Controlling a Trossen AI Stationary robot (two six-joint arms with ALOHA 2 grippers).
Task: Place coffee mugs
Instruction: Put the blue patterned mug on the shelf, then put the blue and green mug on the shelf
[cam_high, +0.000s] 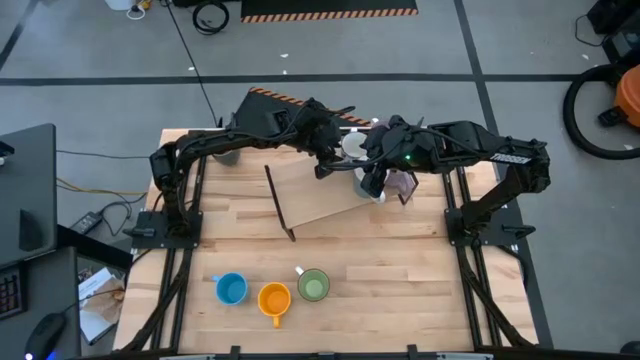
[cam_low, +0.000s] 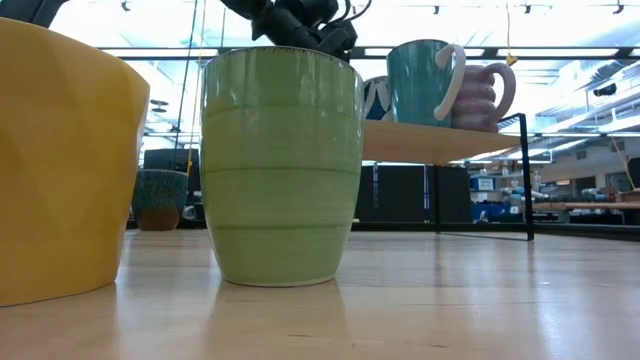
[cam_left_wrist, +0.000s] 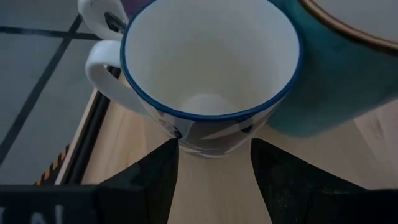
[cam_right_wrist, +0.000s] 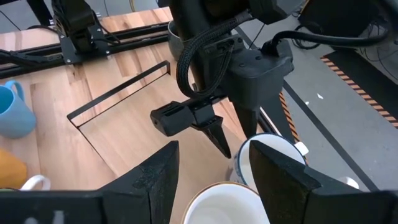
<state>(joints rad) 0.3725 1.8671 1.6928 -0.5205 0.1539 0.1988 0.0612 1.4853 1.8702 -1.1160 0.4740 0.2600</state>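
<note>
A white mug with a blue rim and a dark pattern (cam_left_wrist: 208, 81) stands upright on its base on the raised wooden shelf (cam_high: 310, 195), next to a teal mug (cam_low: 425, 80) and a lilac mug (cam_low: 490, 95). My left gripper (cam_left_wrist: 212, 155) is open, with a fingertip on either side of the patterned mug's foot, just short of it. I see no touch. My right gripper (cam_right_wrist: 212, 163) hangs open above the shelf's mugs, with the white inside of one mug (cam_right_wrist: 224, 202) below it. Blue (cam_high: 231, 289), orange (cam_high: 274, 298) and green (cam_high: 313, 286) mugs stand near the table's near edge.
The shelf rests on thin black wire legs (cam_high: 280, 205). Both arms meet over its right end, close to each other. A dark speckled mug (cam_low: 160, 198) stands on the table at the back left. Bare wood lies between the shelf and the three front mugs.
</note>
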